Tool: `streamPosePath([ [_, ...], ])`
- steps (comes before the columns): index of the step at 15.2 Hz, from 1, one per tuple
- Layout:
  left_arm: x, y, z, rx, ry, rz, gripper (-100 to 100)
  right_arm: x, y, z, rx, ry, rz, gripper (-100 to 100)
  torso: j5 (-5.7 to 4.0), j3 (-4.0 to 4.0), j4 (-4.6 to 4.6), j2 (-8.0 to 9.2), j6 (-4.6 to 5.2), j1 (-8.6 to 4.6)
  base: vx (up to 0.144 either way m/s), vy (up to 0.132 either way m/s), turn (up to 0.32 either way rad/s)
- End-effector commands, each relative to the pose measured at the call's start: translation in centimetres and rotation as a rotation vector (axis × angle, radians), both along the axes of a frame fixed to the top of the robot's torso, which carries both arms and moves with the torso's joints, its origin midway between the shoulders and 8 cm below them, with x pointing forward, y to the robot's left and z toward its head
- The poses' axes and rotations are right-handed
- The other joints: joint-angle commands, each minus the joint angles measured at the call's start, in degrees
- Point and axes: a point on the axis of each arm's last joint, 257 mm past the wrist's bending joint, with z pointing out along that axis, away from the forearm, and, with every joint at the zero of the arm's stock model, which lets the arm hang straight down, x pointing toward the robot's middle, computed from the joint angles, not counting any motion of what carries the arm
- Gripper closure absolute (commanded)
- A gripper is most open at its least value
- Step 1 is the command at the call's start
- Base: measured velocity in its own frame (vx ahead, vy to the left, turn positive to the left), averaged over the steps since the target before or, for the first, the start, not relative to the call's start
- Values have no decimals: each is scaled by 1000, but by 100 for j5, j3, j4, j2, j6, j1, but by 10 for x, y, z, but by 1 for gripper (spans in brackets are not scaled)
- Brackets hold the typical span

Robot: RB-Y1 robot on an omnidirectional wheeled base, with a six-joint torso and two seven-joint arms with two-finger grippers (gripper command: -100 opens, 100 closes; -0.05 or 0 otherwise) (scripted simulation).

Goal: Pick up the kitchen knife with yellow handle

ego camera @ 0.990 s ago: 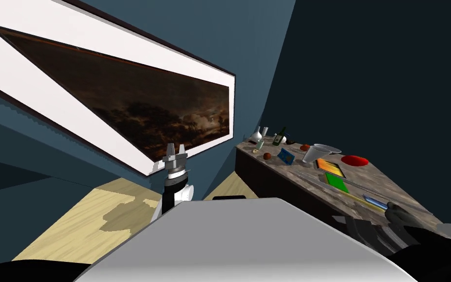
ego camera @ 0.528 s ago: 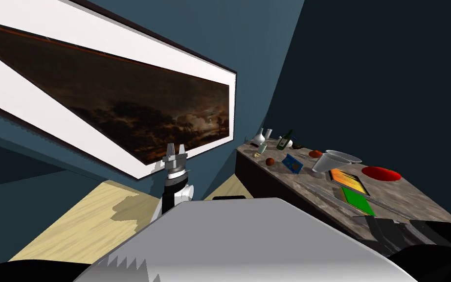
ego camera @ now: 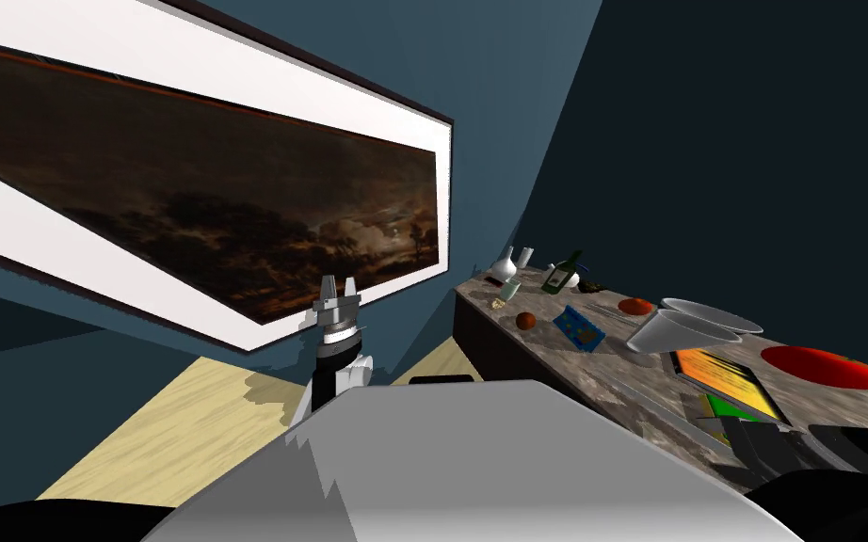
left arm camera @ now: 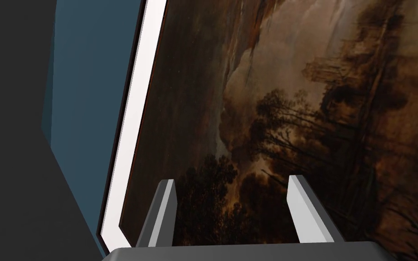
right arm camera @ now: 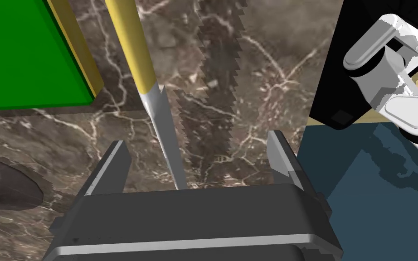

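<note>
The knife lies flat on the brown marble counter (right arm camera: 258, 68). Its yellow handle (right arm camera: 131, 45) points away from my right gripper (right arm camera: 196, 158), and its grey blade (right arm camera: 165, 136) runs back between the open fingers to the gripper's body. Neither of these fingers (right arm camera: 113, 165) touches the blade, which lies nearer one of them. In the head view my right arm (ego camera: 799, 452) reaches over the counter's near end. My left gripper (ego camera: 338, 287) is held up in front of a framed picture, open (left arm camera: 233, 204) and holding nothing.
A green flat block (right arm camera: 22, 54) lies close beside the handle. Further along the counter are an orange book (ego camera: 729, 376), a red plate (ego camera: 823, 367), white bowls (ego camera: 682, 329), a blue card (ego camera: 578, 327), a tomato (ego camera: 634, 306), a green bottle (ego camera: 564, 273) and a white vase (ego camera: 505, 266). The counter's edge (right arm camera: 310, 90) is close to the gripper.
My head view has swung, so the counter and its things sit further right and lower in the picture. The knife seen by my right gripper a second ago is still in view there.
</note>
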Motion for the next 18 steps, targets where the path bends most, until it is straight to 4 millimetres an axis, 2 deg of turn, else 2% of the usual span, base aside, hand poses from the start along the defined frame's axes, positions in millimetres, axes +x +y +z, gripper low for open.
streamPosePath([
  [1,0,0,0,0,0,0,0,0,0,0,0,0,0,100,0,0,0,0,0,0,-3,6,-2],
  [8,0,0,0,0,0,0,0,5,0,6,2,6,9,100,-4,2,0,5,9,-7,1,-3,-34],
  [9,0,0,0,0,0,0,0,-11,2,5,1,55,52,-100,-7,2,0,5,7,-8,0,-15,83],
  [14,0,0,0,0,0,0,0,-34,3,4,-1,122,114,-100,-11,1,-1,3,4,-22,-2,-30,87],
  [15,0,0,0,0,0,0,0,-47,4,4,0,159,149,-100,-12,2,-1,4,4,-22,-3,-35,118],
  [16,0,0,0,0,0,0,0,-36,3,3,-1,126,116,-100,-11,1,-1,4,3,-24,-2,-27,54],
  [17,0,0,0,0,0,0,0,-51,4,-6,-2,133,111,-100,-11,1,-1,3,5,-22,9,-14,73],
  [18,0,0,0,0,0,0,0,-57,6,-10,-2,133,105,-100,-13,1,-1,2,5,-20,26,-7,141],
])
